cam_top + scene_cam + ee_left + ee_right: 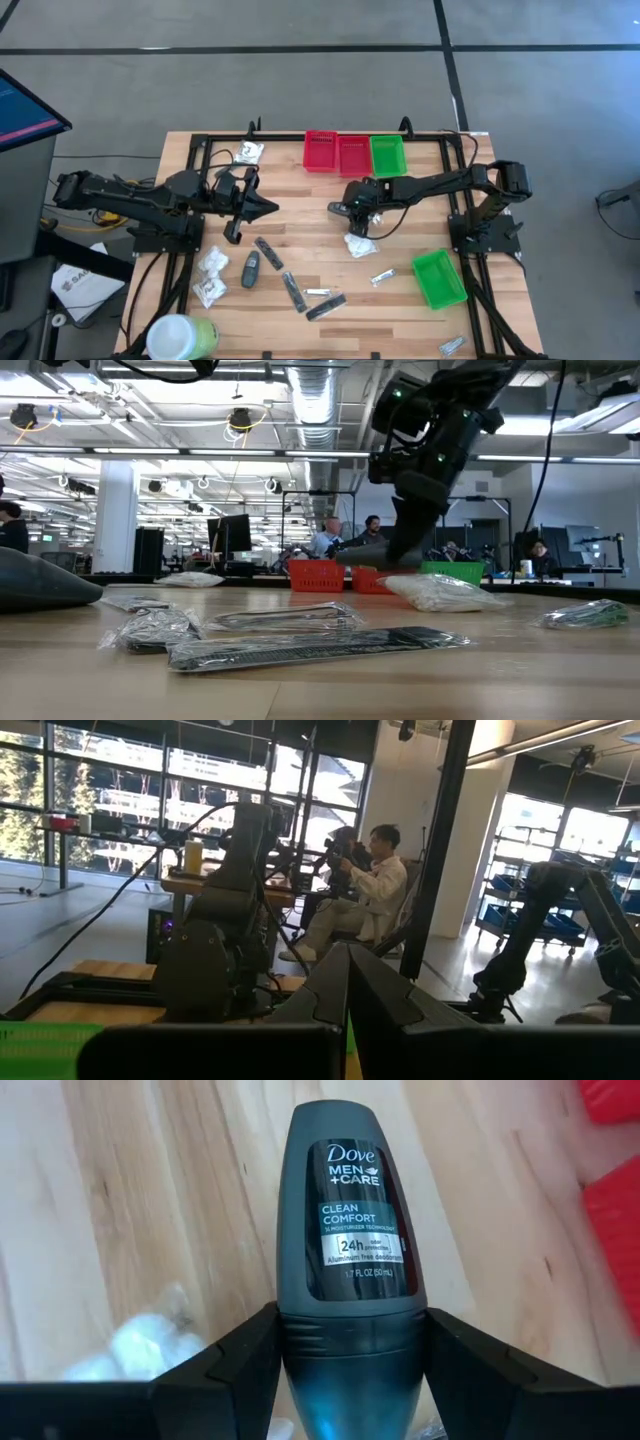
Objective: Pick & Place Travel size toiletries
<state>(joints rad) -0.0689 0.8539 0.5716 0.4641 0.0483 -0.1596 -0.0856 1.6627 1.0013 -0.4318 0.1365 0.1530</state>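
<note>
High cam: slanting down from overhead, far enough out to take in most of the wooden table (300, 265), both arms and the floor around. Low cam: at tabletop level, looking level across the table into the room; nearest packets loom large. Left wrist cam: looks horizontally off the table at a seated person (365, 895). Right wrist cam: very close, aimed down at the tabletop past a Dove deodorant roll-on (345, 1240). High and low share the red bins (338, 153) and green bin (388, 155).
</note>
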